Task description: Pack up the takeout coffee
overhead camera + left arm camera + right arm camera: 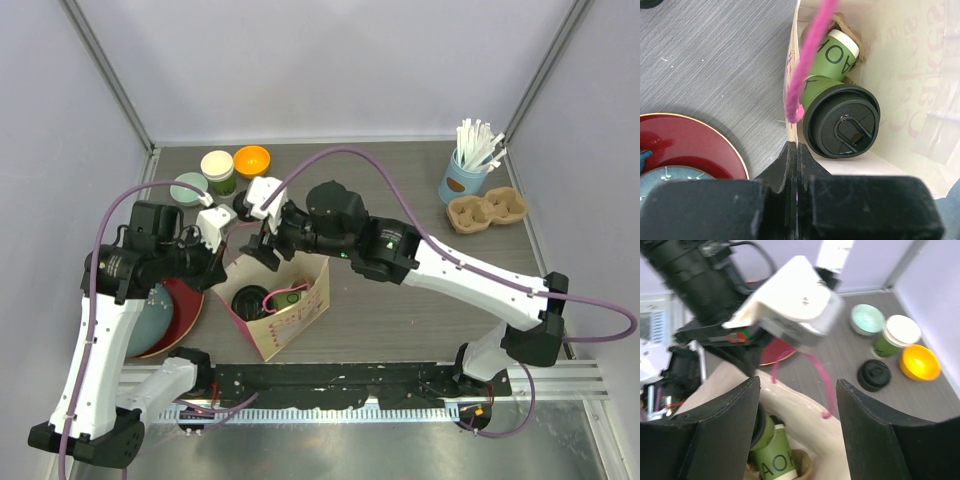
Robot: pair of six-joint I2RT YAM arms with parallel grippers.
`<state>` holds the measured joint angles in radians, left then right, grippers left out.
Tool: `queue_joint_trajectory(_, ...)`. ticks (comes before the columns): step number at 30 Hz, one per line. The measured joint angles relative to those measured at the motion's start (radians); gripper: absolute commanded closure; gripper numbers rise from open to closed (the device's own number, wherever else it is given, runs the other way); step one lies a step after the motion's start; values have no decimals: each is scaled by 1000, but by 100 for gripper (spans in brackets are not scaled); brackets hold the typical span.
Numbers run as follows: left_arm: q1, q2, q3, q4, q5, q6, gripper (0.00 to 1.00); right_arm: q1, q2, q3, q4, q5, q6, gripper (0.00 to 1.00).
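Observation:
A cream paper bag [290,310] with a pink handle [807,60] stands open at mid-table. Inside it lie two green cups, one with its black lid [841,120] facing up, on brown cardboard. My left gripper [794,146] is shut on the bag's left edge [222,268]. My right gripper [799,382] hangs open just above the bag's mouth [266,250], with nothing between its fingers. A third green cup [218,171] stands uncovered at the back left, also seen in the right wrist view [896,335]. Its black lid [873,375] lies on the table beside it.
An orange bowl [252,160] and a pale teal bowl [190,187] sit by the open cup. A red plate [178,318] holding a blue-grey dish lies left of the bag. At the back right are a light-blue cup of straws [465,178] and a cardboard carrier [487,211].

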<state>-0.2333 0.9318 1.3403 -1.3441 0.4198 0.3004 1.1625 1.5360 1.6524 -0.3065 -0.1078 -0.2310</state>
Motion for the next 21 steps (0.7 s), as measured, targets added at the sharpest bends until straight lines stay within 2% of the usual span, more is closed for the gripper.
queue_joint_trajectory(5, 0, 0, 0, 0, 0, 0, 100, -30, -65, -40, 16, 190, 47, 29)
queue_joint_trajectory(9, 0, 0, 0, 0, 0, 0, 100, -100, -126, -89, 22, 295, 101, 27)
queue_joint_trajectory(11, 0, 0, 0, 0, 0, -1, 100, -170, -153, -111, 23, 310, 146, 28)
queue_joint_trajectory(16, 0, 0, 0, 1, 4, -1, 100, -436, -180, -166, 20, 314, 270, 28)
queue_joint_trajectory(21, 0, 0, 0, 2, 13, -1, 100, -599, -169, -240, -2, 307, 346, 28)
